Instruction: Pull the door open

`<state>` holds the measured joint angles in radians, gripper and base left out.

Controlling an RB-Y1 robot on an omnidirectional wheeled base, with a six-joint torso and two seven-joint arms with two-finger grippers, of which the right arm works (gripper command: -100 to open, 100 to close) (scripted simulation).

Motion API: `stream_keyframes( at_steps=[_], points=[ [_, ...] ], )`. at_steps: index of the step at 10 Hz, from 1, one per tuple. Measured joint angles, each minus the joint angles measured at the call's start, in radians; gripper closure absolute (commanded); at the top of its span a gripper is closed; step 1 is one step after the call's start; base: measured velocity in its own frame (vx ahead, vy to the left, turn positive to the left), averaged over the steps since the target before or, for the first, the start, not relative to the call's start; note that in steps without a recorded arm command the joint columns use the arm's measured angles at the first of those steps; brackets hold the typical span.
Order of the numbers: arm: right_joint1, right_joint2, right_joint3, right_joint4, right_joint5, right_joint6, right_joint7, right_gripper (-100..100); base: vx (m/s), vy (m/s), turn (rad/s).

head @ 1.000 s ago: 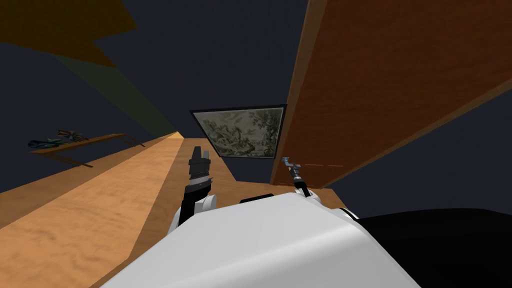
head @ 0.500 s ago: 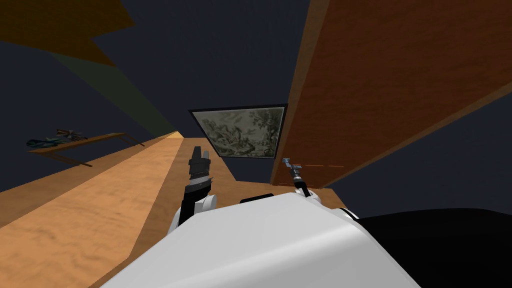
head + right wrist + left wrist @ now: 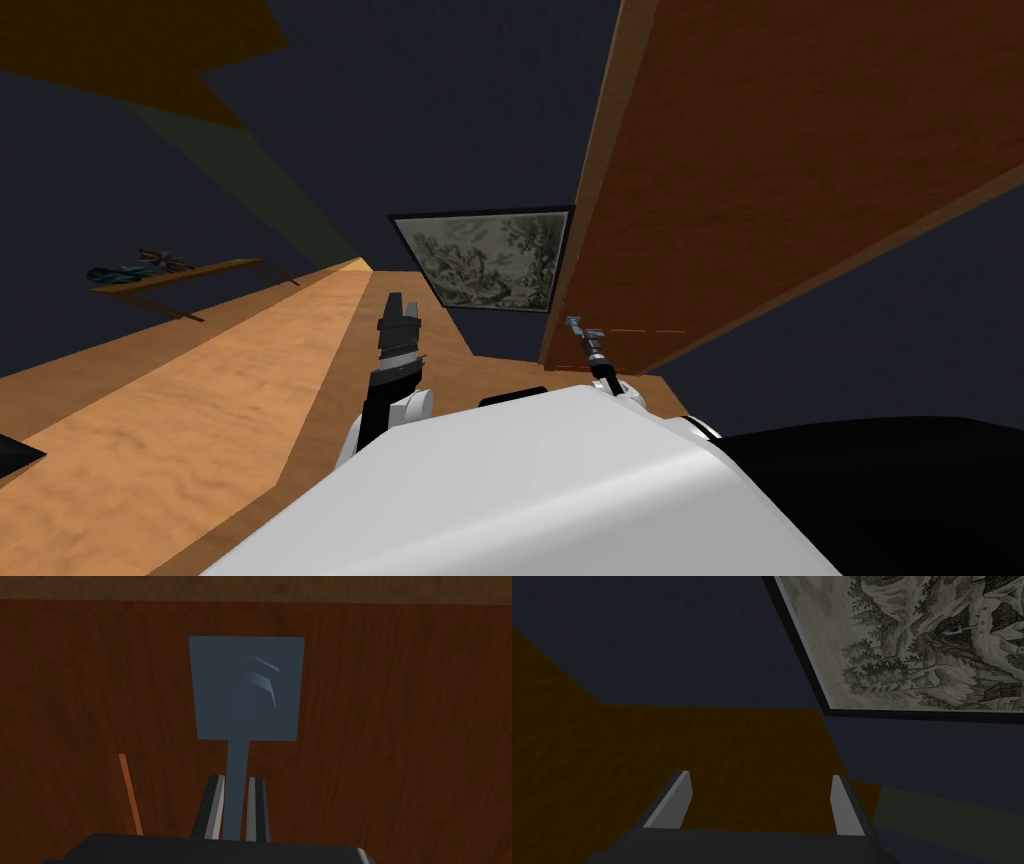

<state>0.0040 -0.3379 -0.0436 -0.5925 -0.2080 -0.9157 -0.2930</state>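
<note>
Right wrist view, end effector (image 3: 236, 780) gripping handle (image 3: 238, 753)

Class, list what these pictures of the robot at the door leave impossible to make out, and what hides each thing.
- Handle: its near end, right wrist view, hidden behind the right gripper.
- Door: its far side, head view, hidden by the door itself.
- Items on the shelf: head view, too small to name.
</note>
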Motion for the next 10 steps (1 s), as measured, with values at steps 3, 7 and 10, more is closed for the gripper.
stream_keyframes(
  at_steps=[3,7,10],
  points=[
    [0.029,-0.021,0.032,-0.019,0.016,-0.014,-0.034,100,-0.201,-0.042,0.103],
    [0.051,-0.041,0.068,-0.03,0.035,-0.041,-0.072,100,-0.171,-0.045,0.098],
    [0.08,-0.065,0.088,-0.037,0.043,-0.076,-0.099,100,-0.198,-0.068,0.142]
  ],
)
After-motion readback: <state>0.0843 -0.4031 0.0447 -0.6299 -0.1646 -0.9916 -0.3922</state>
